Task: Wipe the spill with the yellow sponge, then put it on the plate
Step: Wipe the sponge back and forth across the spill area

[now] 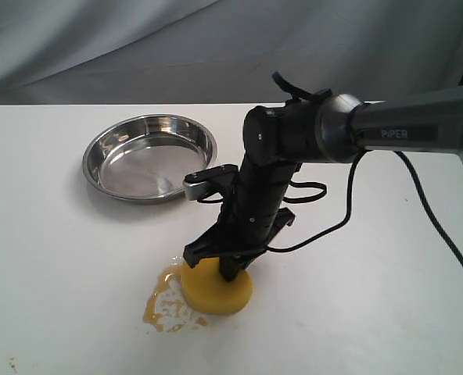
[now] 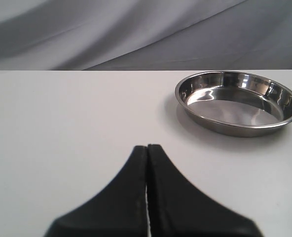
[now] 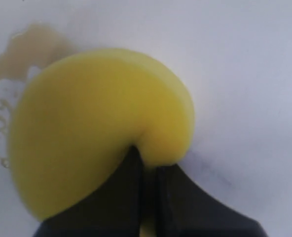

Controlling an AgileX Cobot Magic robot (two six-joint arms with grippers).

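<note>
The yellow sponge (image 1: pixel 216 287) (image 3: pixel 96 133), a thick round foam disc, lies flat on the white table against the right edge of the spill (image 1: pixel 165 305) (image 3: pixel 30 47), an amber puddle with an irregular outline. My right gripper (image 1: pixel 230 273) (image 3: pixel 148 165) reaches down from the right and is shut on the sponge, pinching its foam into a fold. The plate (image 1: pixel 98 168) (image 2: pixel 195 111), a shiny round metal dish, stands empty behind and to the left. My left gripper (image 2: pixel 147 147) is shut on nothing above bare table; it does not show in the exterior view.
The right arm (image 1: pixel 403 133) spans the right half of the table, with black cables (image 1: pixel 443 242) hanging from it. A grey cloth backdrop (image 1: pixel 138 47) runs behind the table's far edge. A small brown speck (image 1: pixel 12 363) sits near the front left corner.
</note>
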